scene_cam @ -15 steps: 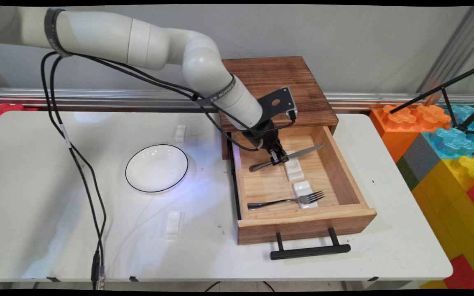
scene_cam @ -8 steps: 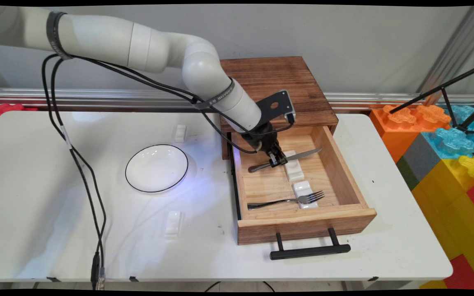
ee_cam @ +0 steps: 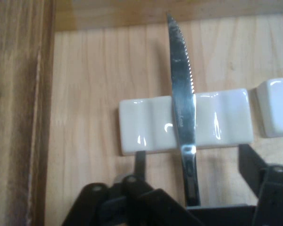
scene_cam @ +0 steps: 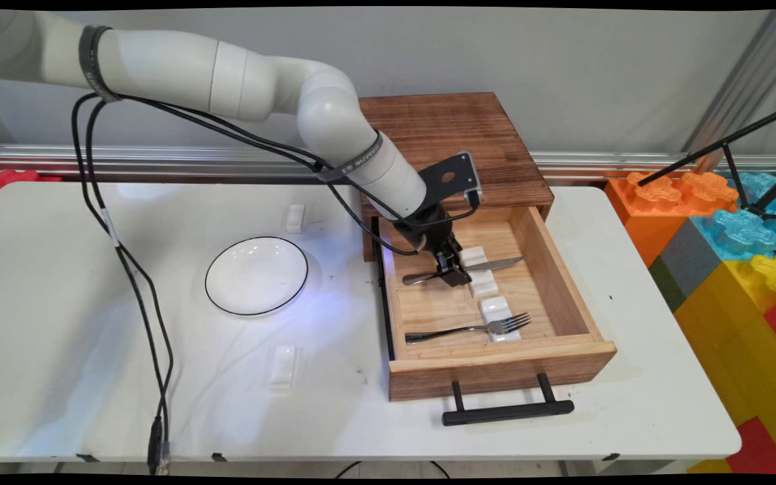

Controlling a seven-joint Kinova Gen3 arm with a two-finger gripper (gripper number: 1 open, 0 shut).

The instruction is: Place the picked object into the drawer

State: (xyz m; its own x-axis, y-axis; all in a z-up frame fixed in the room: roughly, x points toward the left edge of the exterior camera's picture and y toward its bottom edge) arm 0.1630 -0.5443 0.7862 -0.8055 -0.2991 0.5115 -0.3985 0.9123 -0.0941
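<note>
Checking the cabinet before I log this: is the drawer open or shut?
Open. The drawer is pulled out toward the near side, its inside showing a knife, a fork and white rests.

No lettering, label, brand, number or sign can be read anywhere but on the dark strap around the arm.

Inside the open drawer (scene_cam: 566,279), bare wood is lying free left of the two white rests (scene_cam: 481,275), towards the left wall. The knife (scene_cam: 489,265) is crossing the far rest, the fork (scene_cam: 469,329) is barring the near strip, and the cabinet top (scene_cam: 452,138) is overhanging the drawer's far end.
</note>
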